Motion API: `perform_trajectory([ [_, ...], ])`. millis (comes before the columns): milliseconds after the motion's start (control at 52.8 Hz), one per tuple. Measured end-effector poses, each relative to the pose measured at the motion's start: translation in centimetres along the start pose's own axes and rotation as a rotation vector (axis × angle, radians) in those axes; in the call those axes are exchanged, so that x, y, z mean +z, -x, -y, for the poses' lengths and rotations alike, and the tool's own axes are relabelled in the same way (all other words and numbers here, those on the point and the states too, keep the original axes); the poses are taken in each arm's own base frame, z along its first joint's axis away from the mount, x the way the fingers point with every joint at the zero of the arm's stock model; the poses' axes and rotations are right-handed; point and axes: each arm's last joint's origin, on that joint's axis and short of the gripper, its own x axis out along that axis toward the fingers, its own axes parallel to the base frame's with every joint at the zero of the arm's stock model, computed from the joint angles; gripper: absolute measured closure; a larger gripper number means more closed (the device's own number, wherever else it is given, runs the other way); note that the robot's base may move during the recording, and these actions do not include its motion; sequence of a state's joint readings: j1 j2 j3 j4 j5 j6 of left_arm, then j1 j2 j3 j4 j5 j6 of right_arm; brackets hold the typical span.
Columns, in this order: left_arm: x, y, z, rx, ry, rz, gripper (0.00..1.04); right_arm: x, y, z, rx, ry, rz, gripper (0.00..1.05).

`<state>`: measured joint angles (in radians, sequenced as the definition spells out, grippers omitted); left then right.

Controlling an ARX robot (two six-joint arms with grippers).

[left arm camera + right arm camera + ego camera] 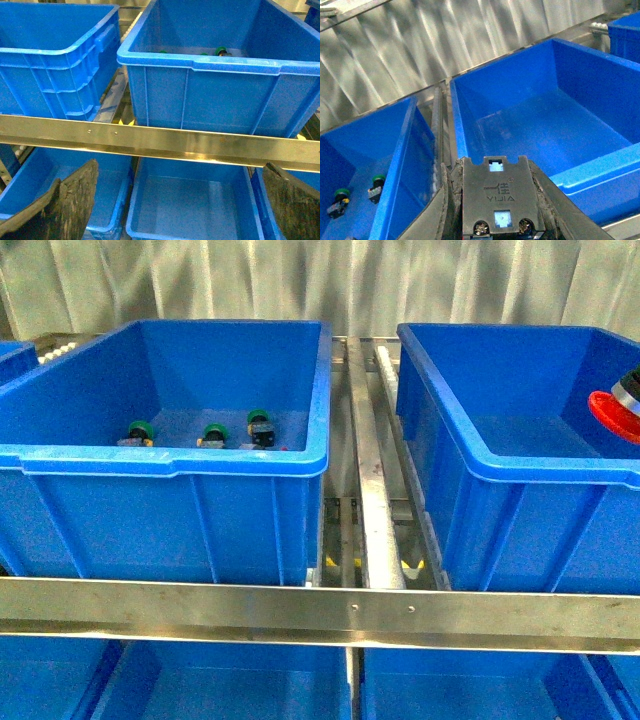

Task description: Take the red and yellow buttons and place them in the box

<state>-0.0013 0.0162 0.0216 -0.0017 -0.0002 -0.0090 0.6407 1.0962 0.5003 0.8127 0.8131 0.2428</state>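
Note:
A red button [612,412] with a round red cap hangs at the right edge of the front view, over the empty blue box [520,475] on the right. My right gripper [495,172] is shut on it. In the right wrist view the button's black body [495,197], marked YIJIA, sits clamped between the fingers [547,200], with the box's floor [545,125] beyond. My left gripper [180,210] is open and holds nothing, low in front of the shelf rail [160,142]. No yellow button is in view.
The left blue bin [170,465] holds three green-capped switches [212,434]. A metal roller track [372,480] runs between the two bins. More blue bins [190,200] stand on the lower shelf behind the steel rail [320,612].

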Motion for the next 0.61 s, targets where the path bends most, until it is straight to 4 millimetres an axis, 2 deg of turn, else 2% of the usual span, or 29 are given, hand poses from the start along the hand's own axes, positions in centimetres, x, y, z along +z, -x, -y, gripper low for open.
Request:
perform_trajectory([
  [474,0.0,0.0,-0.01,0.004,0.0,0.0,0.08,-0.4,-0.23,0.25,-0.002,0.002,-0.039,0.79],
  [607,0.0,0.0,-0.01,0.003,0.0,0.0,0.08,0.06,-0.13,0.41,-0.004,-0.015,-0.032,0.79],
])
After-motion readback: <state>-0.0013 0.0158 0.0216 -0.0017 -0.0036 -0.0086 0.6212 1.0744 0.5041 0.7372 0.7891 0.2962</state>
